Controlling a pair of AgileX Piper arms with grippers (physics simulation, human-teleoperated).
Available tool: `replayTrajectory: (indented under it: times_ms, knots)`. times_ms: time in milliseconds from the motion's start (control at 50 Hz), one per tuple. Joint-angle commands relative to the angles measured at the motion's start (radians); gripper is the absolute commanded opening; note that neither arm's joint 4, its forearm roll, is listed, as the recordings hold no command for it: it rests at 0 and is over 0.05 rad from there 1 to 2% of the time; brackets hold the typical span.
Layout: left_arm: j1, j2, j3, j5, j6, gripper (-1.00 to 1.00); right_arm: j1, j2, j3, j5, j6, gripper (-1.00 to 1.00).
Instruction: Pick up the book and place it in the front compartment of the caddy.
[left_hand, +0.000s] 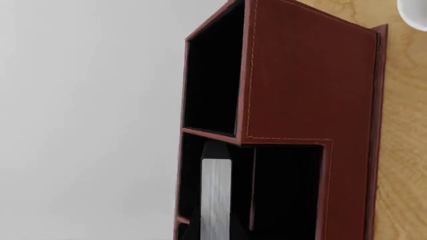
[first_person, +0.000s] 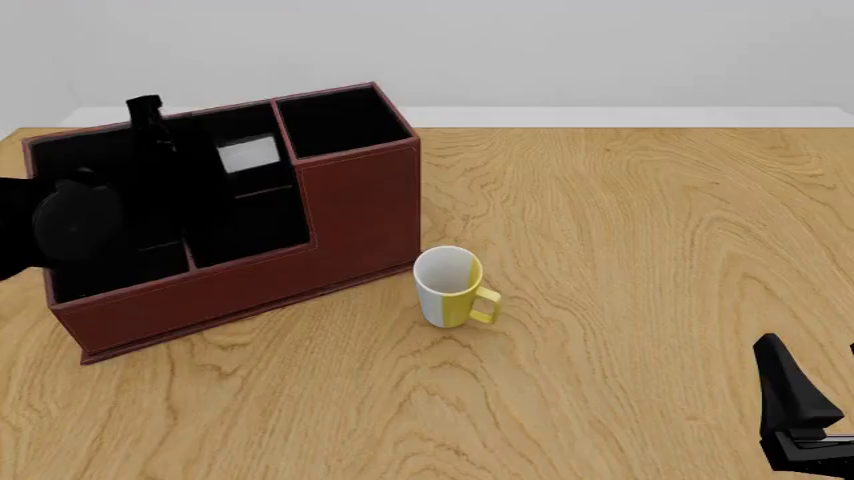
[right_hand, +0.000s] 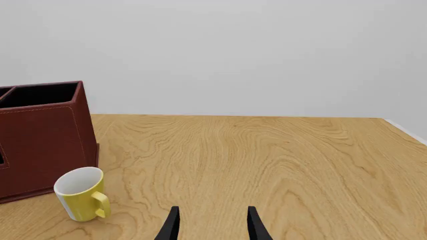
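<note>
Item: book, black covers, white page edge. Stands upright inside the caddy, in a middle-back compartment; my left gripper is clamped across its covers from above. Judged rigid, light, smooth-sided; grip belongs flat on both covers, not the pages. My right gripper sits parted, empty, well apart from the mug.

Black book with white page edge, standing upright inside a back compartment of reddish-brown, black-lined caddy; caddy resting on wooden table at far left, walls stepped.
</note>
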Motion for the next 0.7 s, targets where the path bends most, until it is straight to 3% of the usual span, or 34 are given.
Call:
replayTrajectory:
  times_ms: [20, 440, 700]
  knots:
    - [0.012, 0.028, -0.115, 0.073, -0.001, -1.00, 0.000, 0.000, 0.000, 0.000, 0.000, 1.00]
    - [0.026, 0.121, -0.238, 0.185, -0.024, -1.00, 0.000, 0.000, 0.000, 0.000, 0.000, 1.00]
    - [0.078, 0.206, -0.246, 0.122, 0.052, -1.00, 0.000, 0.000, 0.000, 0.000, 0.000, 1.00]
